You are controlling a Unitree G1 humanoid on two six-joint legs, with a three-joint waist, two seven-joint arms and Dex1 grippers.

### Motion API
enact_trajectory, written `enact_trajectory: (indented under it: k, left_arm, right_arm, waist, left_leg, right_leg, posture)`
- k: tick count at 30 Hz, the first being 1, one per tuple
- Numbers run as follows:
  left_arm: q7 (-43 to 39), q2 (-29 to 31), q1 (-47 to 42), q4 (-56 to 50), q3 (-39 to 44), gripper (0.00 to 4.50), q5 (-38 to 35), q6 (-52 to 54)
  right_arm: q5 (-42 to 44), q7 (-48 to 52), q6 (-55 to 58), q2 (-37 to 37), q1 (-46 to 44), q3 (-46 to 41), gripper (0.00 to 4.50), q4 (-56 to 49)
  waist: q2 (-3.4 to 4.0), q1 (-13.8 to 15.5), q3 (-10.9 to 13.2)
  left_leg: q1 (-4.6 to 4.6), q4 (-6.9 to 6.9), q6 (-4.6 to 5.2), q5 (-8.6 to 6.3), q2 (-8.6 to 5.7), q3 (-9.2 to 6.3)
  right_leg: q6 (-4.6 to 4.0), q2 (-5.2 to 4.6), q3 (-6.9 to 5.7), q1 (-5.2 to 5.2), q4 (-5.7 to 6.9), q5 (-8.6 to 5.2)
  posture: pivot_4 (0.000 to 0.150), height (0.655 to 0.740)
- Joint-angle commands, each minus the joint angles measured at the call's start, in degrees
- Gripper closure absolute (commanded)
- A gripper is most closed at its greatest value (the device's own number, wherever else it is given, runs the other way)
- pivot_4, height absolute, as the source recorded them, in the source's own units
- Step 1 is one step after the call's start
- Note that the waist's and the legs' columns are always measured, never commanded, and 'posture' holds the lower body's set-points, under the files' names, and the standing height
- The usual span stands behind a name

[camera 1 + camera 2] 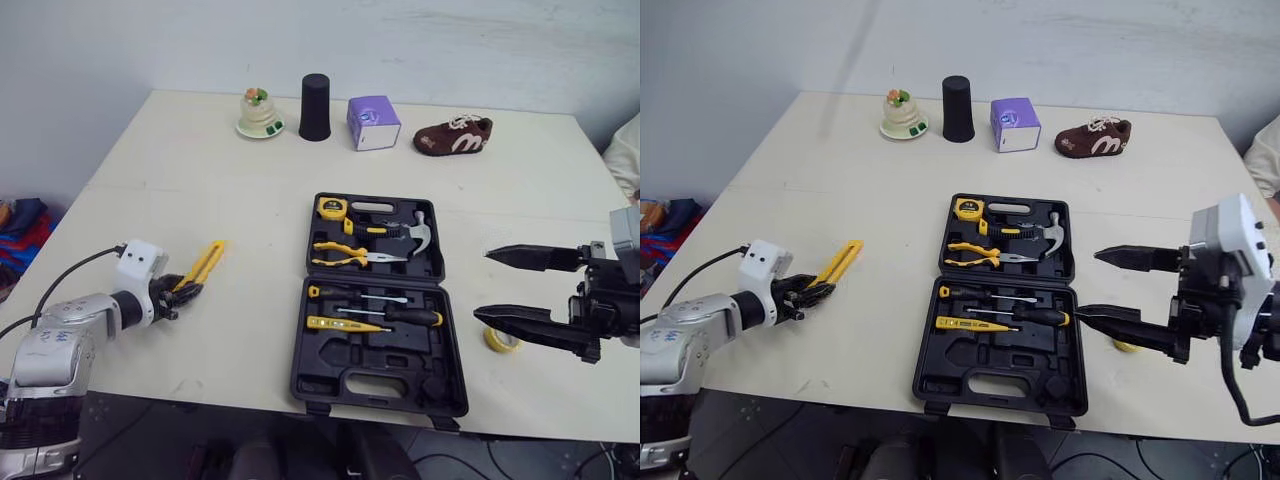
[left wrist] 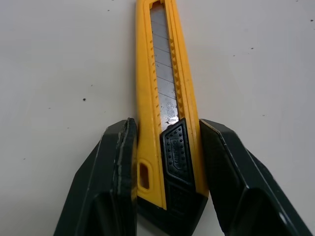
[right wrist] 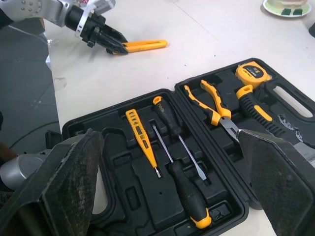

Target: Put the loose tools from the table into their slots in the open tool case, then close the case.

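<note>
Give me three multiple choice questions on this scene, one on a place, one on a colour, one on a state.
1. Where is the utility knife? A on the table, left of the tool case. B inside it. C beside the shoe.
2. What colour is the box? A red. B purple. C green.
3. The jaws of the right gripper are: A shut on the hammer. B shut empty. C wide open.
A, it lies on bare tabletop; B, its faces are purple; C, a wide gap parts them.
</note>
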Motion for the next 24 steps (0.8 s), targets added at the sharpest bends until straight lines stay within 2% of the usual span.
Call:
enact_trajectory:
  k: [1, 3, 5, 7, 13, 18, 24]
  left_arm:
    - [-7.58, 4.75, -1.85, -5.37, -0.48, 3.06, -2.92, -1.58]
    - [-12.64, 7.59, -3.31, -8.85, -1.46, 3.06, -5.46, -1.81]
    - [-20.93, 10.92, -6.48, -16.48, -7.24, 3.06, -9.6, -0.94]
    - [-25.14, 11.86, -9.35, -20.28, -12.01, 3.06, -11.61, -0.26]
    - [-28.2, 2.41, -22.95, -20.13, -31.86, 3.06, -9.7, 4.36]
    - [-25.7, -5.57, -31.82, -17.0, -46.26, 3.06, -3.66, 8.7]
    - [-23.87, -9.27, -36.68, -13.03, -52.72, 3.06, 1.64, 9.42]
  right_arm:
    - [-0.75, -0.06, 0.74, 0.58, 2.72, -5.36, 0.0, 0.34]
    - [-2.08, 0.61, 0.99, 0.93, 5.48, -7.63, 0.0, 0.59]
    - [-4.16, 3.04, 2.18, 2.35, 11.74, -12.35, 0.0, 0.6]
    - [-5.91, 5.32, 2.54, 3.52, 17.19, -15.62, 0.0, 0.26]
    - [-16.0, 13.11, -2.28, 8.46, 35.48, -21.29, 0.0, -2.09]
    - [-18.79, 15.9, -4.23, 10.35, 41.85, -22.61, 0.0, -4.63]
    - [-16.85, 14.54, -3.19, 13.1, 43.93, -23.91, 0.0, -8.51]
  waist:
    - [-0.08, -0.02, 0.04]
    - [-0.23, 0.01, 0.13]
    - [-0.28, 0.36, 0.15]
    - [-0.18, 0.36, 0.11]
    - [-0.06, 0.05, 0.07]
    - [-0.16, -0.59, 0.13]
    - [-0.22, -0.7, 0.17]
  left_leg:
    - [-0.01, -0.01, -0.06, 0.03, 0.0, 0.01]
    - [-0.17, -0.01, -0.13, 0.07, 0.03, -0.02]
    - [-0.21, 0.0, -0.15, 0.07, 0.04, -0.04]
    - [-0.24, -0.01, -0.15, 0.07, 0.03, -0.05]
    - [-0.24, 0.03, -0.13, 0.05, -0.03, 0.0]
    - [-0.08, 0.11, -0.11, 0.07, -0.08, 0.08]
    - [0.02, 0.05, -0.17, 0.29, -0.1, 0.02]
  right_leg:
    - [0.0, 0.0, 0.0, -0.02, -0.01, 0.0]
    - [0.0, 0.03, -0.04, -0.14, -0.01, 0.0]
    - [0.0, 0.03, -0.07, -0.13, -0.06, 0.0]
    - [0.02, 0.03, -0.09, -0.06, -0.22, 0.0]
    - [0.22, 0.21, 0.03, 0.02, -0.34, -0.03]
    - [0.36, 0.34, 0.41, 0.07, -0.16, 0.04]
    - [0.3, 0.33, 0.44, 0.04, 0.0, 0.06]
  posture:
    - [0.15, 0.7339]
    - [0.15, 0.7339]
    - [0.15, 0.7339]
    - [0.15, 0.7339]
    - [0.15, 0.7339]
    - [0.15, 0.7339]
    - [0.15, 0.7339]
